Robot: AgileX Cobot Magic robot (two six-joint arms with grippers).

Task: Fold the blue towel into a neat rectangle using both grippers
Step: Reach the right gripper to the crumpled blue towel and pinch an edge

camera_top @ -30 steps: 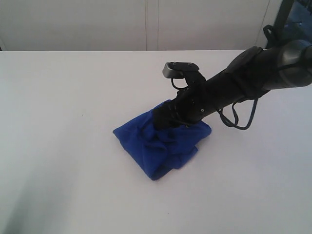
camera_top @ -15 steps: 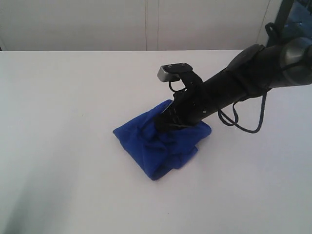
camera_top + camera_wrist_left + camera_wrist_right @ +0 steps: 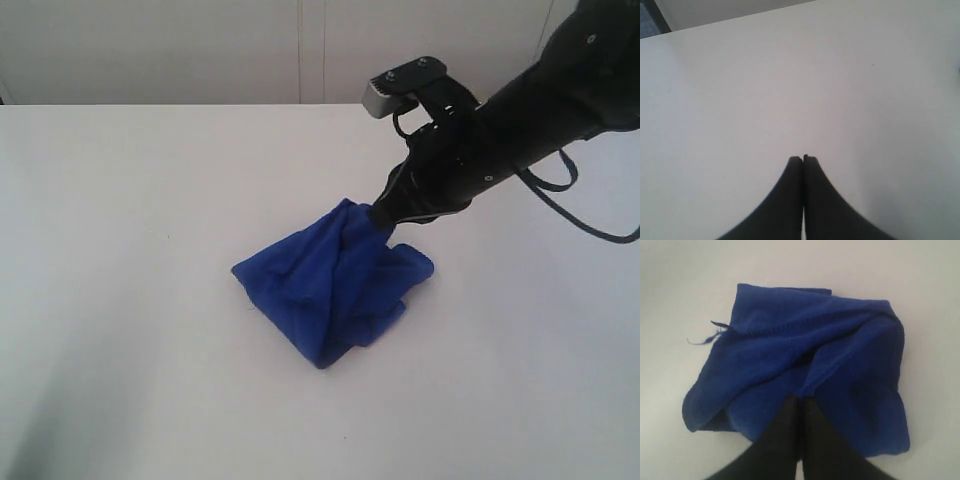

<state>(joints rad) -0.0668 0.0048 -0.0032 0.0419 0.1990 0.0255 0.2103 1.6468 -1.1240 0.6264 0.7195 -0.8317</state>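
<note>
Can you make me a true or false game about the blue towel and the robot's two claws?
1. The right claw is pinching the blue towel. True.
2. The towel is folded into a neat rectangle. False: it sits in a crumpled heap, with one bit standing up in a peak at the claw.
3. The towel rests on a white table. True.
4. The left claw is wide open. False: it is shut, holds nothing and has only table under it.

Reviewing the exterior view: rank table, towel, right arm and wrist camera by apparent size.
1. Table, largest by far.
2. Right arm and towel: these look about alike, and the arm is cut off by the frame edge, so they are not ranked.
3. Wrist camera, smallest.
</note>
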